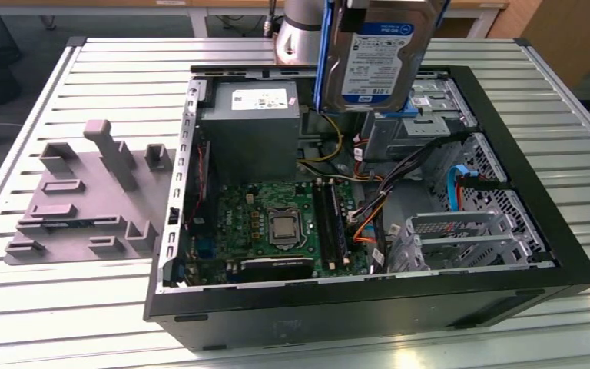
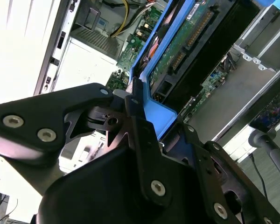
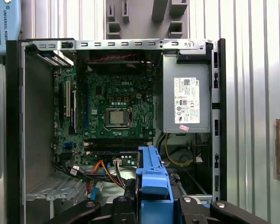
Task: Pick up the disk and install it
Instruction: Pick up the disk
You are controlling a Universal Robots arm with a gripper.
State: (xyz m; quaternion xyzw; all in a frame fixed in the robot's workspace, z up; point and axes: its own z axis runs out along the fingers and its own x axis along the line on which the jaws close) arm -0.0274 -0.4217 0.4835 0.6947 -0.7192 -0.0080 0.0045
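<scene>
The disk (image 1: 377, 65), a silver drive with a white-and-blue label in a blue carrier, hangs upright above the back of the open computer case (image 1: 541, 231), over the drive bay (image 1: 423, 127). The arm (image 1: 300, 31) stands behind it. In the second wrist view my gripper (image 2: 156, 116) is shut on the blue carrier (image 2: 161, 112), and the disk's green circuit board (image 2: 186, 42) faces the camera. In the first wrist view the carrier's edge (image 3: 153, 179) sticks out between the black fingers (image 3: 123, 203), with the case interior beyond it.
Inside the case lie a grey power-supply box (image 1: 249, 131), a green motherboard (image 1: 274, 215), loose cables (image 1: 377, 207) and a perforated metal cage (image 1: 459, 231). A grey fixture with upright blocks (image 1: 90, 192) sits on the slatted metal table (image 1: 49, 307) at the exterior view's left.
</scene>
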